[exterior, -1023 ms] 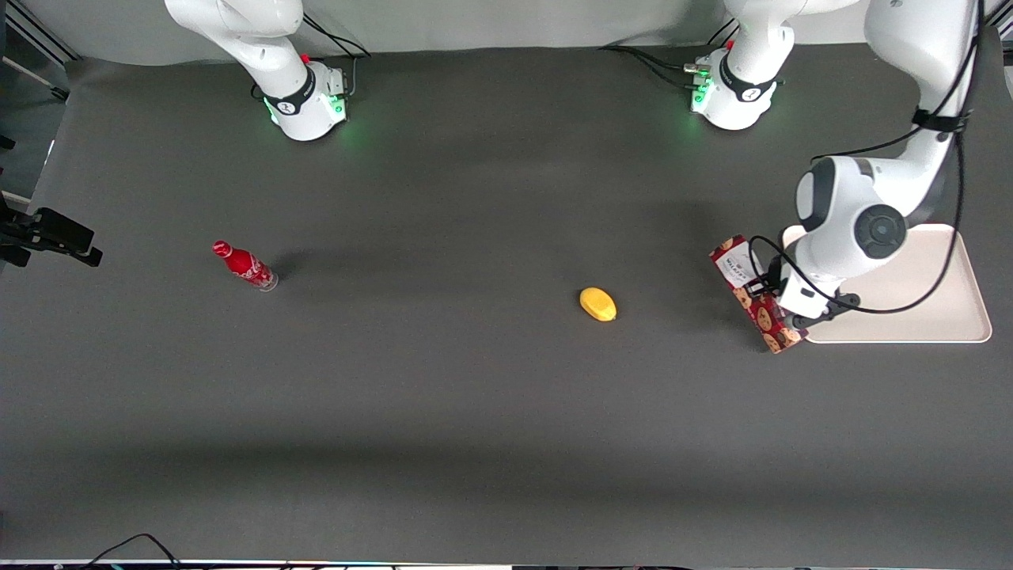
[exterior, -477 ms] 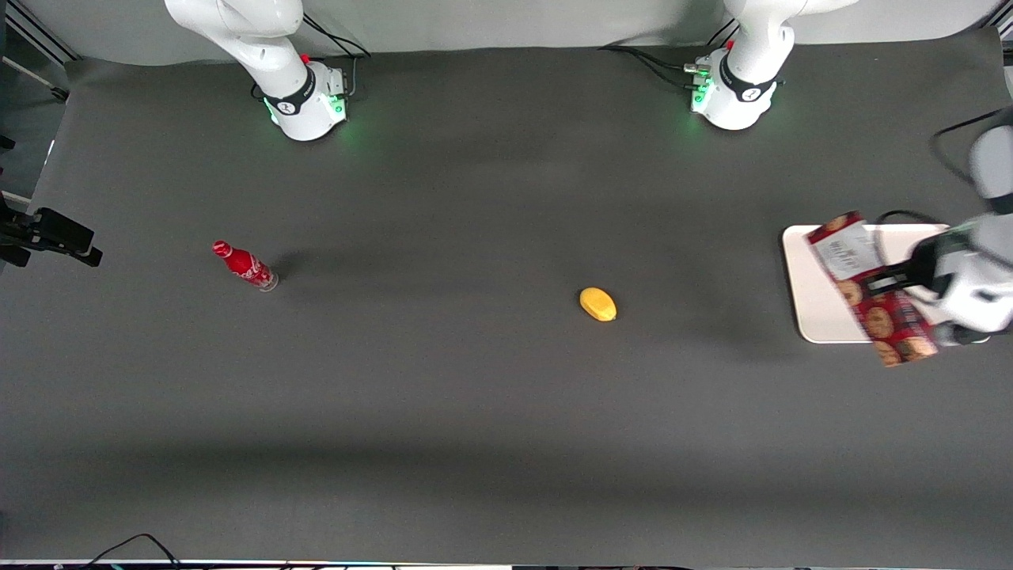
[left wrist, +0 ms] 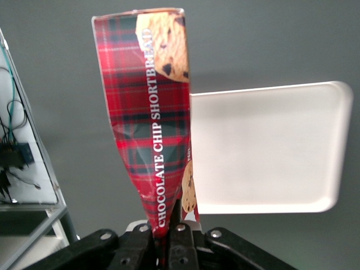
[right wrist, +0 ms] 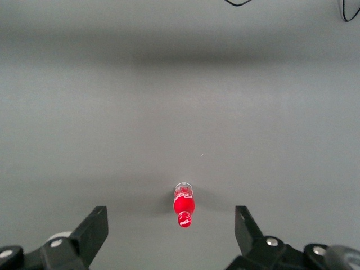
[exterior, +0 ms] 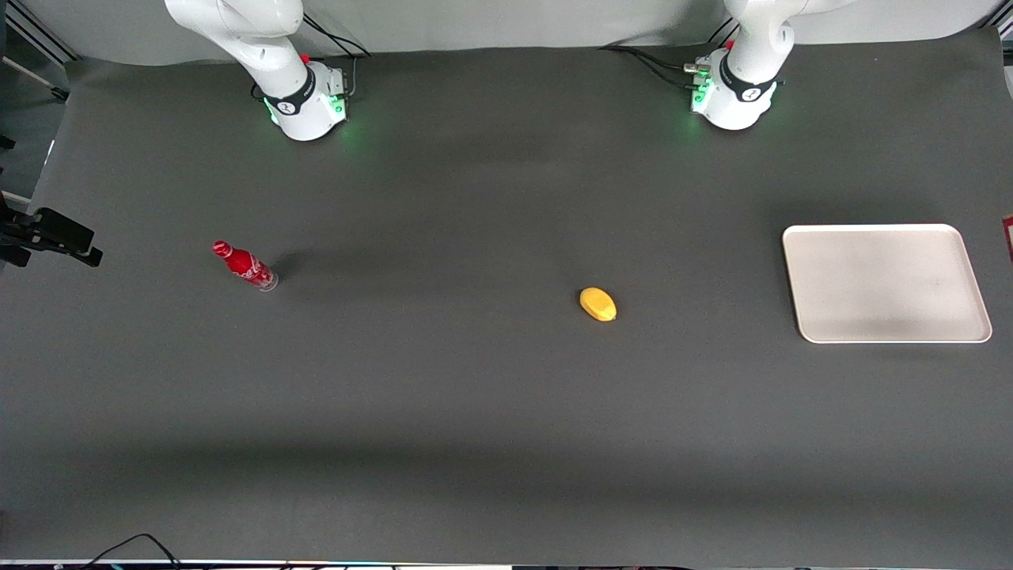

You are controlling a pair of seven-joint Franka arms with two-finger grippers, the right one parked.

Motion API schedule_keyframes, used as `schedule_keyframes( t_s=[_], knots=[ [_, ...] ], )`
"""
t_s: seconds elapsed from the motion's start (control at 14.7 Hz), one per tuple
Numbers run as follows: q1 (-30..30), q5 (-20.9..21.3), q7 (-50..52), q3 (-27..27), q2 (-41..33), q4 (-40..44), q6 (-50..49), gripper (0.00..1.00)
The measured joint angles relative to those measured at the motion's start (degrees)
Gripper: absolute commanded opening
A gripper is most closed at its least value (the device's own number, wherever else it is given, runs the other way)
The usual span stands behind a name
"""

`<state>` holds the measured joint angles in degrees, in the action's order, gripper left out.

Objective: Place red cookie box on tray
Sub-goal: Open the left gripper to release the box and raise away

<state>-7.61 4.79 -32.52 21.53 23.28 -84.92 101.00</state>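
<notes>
1. Fingers [left wrist: 179, 247] of the left arm's gripper [left wrist: 167, 244] are pinching one end of the red cookie box [left wrist: 154, 121]; you are seeing them pressed narrow against its two faces in the left wrist view, with the box squeezed thin between them.
2. From that clamped end, the box is widening as it runs away from the fingers, showing its red plaid side, the words CHOCOLATE CHIP SHORTBREAD and a printed cookie at the free end.
3. You are looking at a box that is hanging in the air above the table [exterior: 475, 412], touching nothing but the fingers.
4. In the front view, only a red sliver [exterior: 1009, 237] is showing at the right edge of the frame, just past the tray's right rim; it is probably the box, though you cannot tell for sure.
5. In the wrist view, the tray [left wrist: 264, 152] is lying flat below the box, with part of the box overlapping one of its rims.
6. The tray [exterior: 886, 283] is sitting bare in the right part of the front frame, toward the working arm's end of the table.
7. A yellow lemon-shaped object [exterior: 597, 304] is lying near the centre of the front frame, well apart from the tray.
8. A small red soda bottle [exterior: 244, 265] is standing in the left part of the front frame, toward the parked arm's end.
</notes>
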Motion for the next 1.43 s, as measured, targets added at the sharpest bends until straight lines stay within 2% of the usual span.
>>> schedule_keyframes(
  t_s=[0.27,0.48,0.95,1.02,1.09,1.43],
  knots=[
    [-2.00,-10.46,-12.59,7.06,11.69,-2.08,12.86,0.00],
    [-3.01,-15.09,-16.12,8.30,15.53,-9.19,22.63,0.00],
    [-3.03,-15.40,-17.13,8.99,11.77,-15.60,23.04,0.00],
    [-3.03,-15.40,-17.64,9.29,10.90,-16.81,23.36,0.44],
    [-3.04,-15.40,-18.34,9.61,10.22,-17.91,24.00,0.99],
    [-2.72,-15.41,-20.17,9.73,9.73,-19.77,25.87,1.00]
  ],
)
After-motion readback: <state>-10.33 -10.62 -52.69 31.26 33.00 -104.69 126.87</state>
